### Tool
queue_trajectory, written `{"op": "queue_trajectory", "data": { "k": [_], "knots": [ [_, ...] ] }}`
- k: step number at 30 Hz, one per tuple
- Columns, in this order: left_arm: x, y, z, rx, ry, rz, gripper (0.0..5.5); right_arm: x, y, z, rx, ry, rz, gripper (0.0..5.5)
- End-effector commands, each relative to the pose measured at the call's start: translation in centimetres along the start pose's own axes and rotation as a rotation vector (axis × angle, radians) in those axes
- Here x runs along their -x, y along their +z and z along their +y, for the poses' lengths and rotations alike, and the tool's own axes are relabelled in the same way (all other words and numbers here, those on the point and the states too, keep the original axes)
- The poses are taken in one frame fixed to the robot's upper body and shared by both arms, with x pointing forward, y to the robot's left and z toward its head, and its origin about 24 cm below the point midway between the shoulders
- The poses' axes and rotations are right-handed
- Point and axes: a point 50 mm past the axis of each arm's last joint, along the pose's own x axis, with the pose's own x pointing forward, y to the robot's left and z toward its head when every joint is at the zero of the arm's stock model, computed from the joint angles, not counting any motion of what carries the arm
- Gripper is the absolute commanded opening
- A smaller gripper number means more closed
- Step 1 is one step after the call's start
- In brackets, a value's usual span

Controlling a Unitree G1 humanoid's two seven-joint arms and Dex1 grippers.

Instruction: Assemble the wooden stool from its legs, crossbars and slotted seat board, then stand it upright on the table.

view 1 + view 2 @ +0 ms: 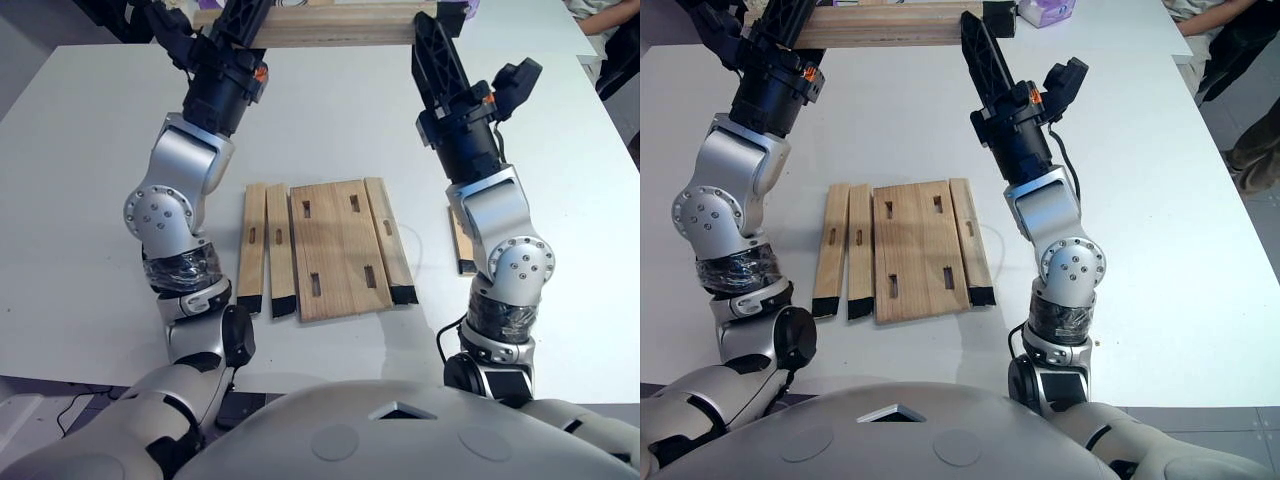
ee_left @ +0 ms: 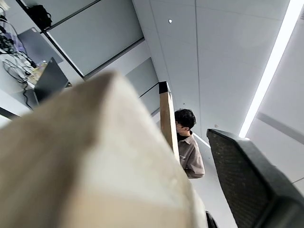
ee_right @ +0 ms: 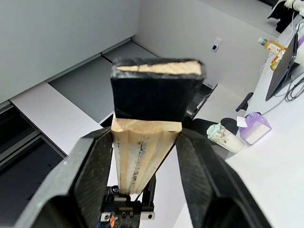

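Wooden leg (image 3: 147, 137) sits clamped in left tool (image 1: 787, 25) and right tool (image 3: 145, 142).

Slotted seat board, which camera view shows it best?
Left eye view: the seat board lies whole, all four slots clear. Right eye view shows it equally. Wrist views face the raised wooden piece.
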Motion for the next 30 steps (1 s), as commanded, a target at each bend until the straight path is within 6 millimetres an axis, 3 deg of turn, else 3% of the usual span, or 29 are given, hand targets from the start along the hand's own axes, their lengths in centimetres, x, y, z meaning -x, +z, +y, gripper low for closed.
{"op": "queue_trajectory", "data": {
  "k": [1,14,30],
  "knots": [
    [-1.1,-1.4,-2.2,0.029,-0.113,0.066,3.64,-0.6,-1.7,-0.6,-0.012,-0.051,0.063,2.07],
    [-3.0,1.3,-2.1,0.206,-0.112,-0.160,3.64,-0.5,-2.8,-1.0,-0.027,-0.052,0.085,2.07],
    [-4.0,0.4,-2.6,0.202,-0.176,-0.112,3.64,-1.1,-3.7,-0.8,-0.044,-0.028,0.095,2.07]
  ]
}}
